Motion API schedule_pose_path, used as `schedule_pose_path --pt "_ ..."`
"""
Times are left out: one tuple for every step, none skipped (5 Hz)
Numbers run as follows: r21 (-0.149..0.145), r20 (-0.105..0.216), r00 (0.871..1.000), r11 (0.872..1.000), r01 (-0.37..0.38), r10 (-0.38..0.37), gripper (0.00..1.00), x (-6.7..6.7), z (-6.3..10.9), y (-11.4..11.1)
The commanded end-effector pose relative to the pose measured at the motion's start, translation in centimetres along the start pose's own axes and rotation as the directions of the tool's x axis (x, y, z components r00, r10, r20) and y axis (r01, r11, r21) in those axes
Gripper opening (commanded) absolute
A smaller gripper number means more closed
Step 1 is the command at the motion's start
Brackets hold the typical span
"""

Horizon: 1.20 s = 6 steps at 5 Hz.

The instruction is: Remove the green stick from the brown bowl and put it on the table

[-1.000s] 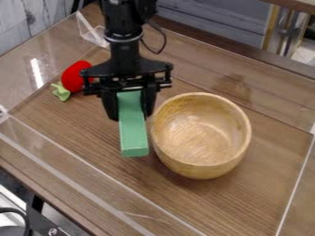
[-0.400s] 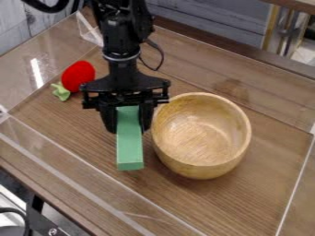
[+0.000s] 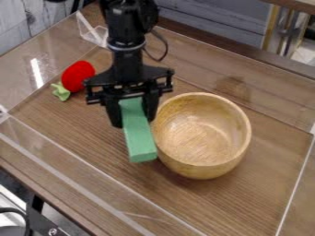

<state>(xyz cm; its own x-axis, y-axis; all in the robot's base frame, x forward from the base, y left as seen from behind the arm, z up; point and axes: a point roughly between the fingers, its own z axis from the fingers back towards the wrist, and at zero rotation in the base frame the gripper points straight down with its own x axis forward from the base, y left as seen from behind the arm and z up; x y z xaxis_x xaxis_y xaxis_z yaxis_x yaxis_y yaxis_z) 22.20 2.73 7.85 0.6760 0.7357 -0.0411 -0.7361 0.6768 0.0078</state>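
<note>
Nearby, a red ball-like object [image 3: 79, 73] sits apart while the gripper [image 3: 129, 103] clamps the green stick [image 3: 138, 134] beside the brown bowl [image 3: 201, 135].

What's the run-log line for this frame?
hand: shut on green stick | stick: out of brown bowl, hanging tilted beside its left rim | table: stick not released yet
</note>
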Motion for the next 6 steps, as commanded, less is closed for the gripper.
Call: schedule_pose_path --pt "-0.041 0.047 0.997 0.997 -0.066 0.067 0.0 0.4 2.5 -1.0" --pt "-0.039 0.045 0.994 0.995 -0.096 0.098 0.0 0.4 1.3 -0.5" --pt "-0.037 0.044 0.99 0.991 -0.132 0.133 0.0 0.5 0.0 -0.1" --pt "-0.036 0.042 0.993 0.993 -0.108 0.11 0.0 0.5 -0.2 0.0" --pt "-0.041 0.043 0.995 0.995 -0.086 0.088 0.0 0.0 -0.5 -1.1" --pt "-0.044 0.041 0.996 0.996 -0.076 0.078 0.0 -0.3 -1.0 -2.0"
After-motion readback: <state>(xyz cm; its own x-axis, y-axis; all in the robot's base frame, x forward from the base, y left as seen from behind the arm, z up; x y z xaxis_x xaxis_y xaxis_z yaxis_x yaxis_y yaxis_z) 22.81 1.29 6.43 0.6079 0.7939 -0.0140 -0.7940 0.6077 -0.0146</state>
